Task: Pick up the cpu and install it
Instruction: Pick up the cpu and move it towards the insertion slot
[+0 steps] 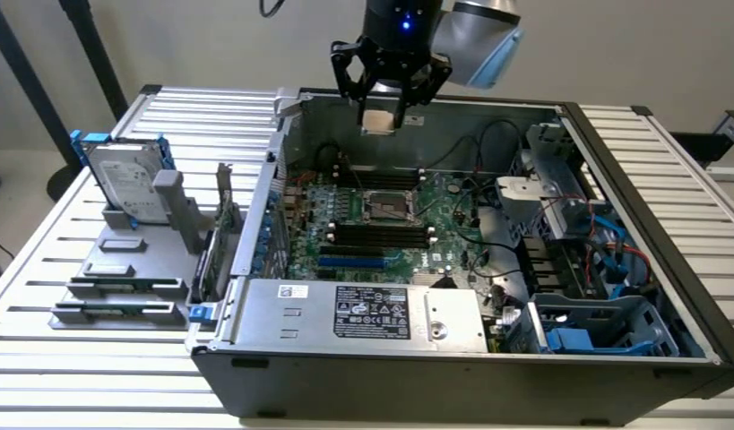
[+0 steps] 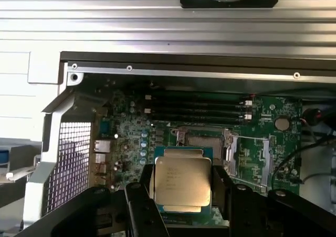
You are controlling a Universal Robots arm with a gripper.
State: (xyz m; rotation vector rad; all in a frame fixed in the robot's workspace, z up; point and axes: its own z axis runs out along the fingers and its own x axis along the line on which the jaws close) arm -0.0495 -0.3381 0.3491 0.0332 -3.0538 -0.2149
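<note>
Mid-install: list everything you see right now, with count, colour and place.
cpu: one, silvery with pale edge, held above the open case.
computer case: one, dark grey, open, on the table.
motherboard: one, green, on the case floor.
socket: one, metal-framed, empty, mid-motherboard.
memory slots: several, black, flanking the socket.
power supply: one, silver-grey, labelled, case's near edge.
drive cage: one, blue-grey, case corner at the exterior view's right.
hard drive: one, silver with blue frame, upright in the holder.
holder: one, grey, on the table at the exterior view's left.
table: one, white, slatted.
gripper: one, black, shut on the cpu.
arm: one, grey and blue, above the case's far wall.
</note>
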